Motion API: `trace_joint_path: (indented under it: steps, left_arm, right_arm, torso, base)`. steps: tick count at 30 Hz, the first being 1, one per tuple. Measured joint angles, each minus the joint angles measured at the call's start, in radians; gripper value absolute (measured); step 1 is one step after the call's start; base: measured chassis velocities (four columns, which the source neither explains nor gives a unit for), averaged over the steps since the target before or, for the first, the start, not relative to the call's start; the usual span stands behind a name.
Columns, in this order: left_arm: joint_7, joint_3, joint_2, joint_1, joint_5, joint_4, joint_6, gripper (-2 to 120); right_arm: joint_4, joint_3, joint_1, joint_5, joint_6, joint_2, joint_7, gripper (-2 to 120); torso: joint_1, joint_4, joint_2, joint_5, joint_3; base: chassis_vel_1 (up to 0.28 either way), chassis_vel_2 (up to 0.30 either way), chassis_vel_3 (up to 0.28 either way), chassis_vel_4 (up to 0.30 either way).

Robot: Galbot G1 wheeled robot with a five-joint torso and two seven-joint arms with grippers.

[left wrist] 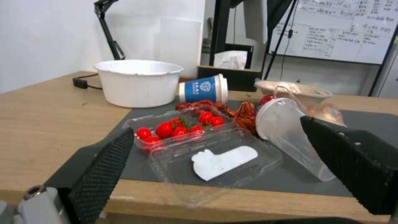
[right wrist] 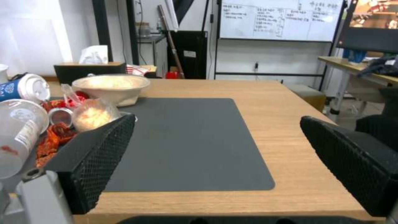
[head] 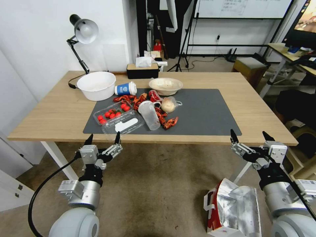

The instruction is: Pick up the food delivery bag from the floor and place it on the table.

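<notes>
left claw (head: 102,139) raised, fingers apart, right claw (head: 250,135) likewise

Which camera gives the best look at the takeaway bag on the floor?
The head view. It shows the bag standing open on the floor by the table leg, below the right hand, foil lining visible. Both wrist views look across the tabletop, above the floor, so they miss the bag.

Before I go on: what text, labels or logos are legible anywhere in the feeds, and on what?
Blue paper cup: white hexagon logo with lettering beneath, too blurred to read.
Whiteboard: rows of handwriting, too small to read.
Clear plastic cup: printed label, illegible.
Clamshell box: white sticker, no text visible.
Food delivery bag: no readable print on the sides facing the camera.
Nothing can be quoted with confidence.
</notes>
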Motion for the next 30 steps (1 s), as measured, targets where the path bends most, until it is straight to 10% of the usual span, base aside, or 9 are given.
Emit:
trace_joint_path:
  steps: [30]
  left_arm:
    - [0.015,-0.027,-0.001,-0.002,-0.014,0.019,-0.001,100]
  right_arm:
    - [-0.018,-0.009,0.008,0.004,0.012,-0.009,-0.01,100]
  torso:
    - [-0.023,0.0,-0.053,-0.0001,-0.029]
  base:
    - [0.0,0.0,0.0,0.0]
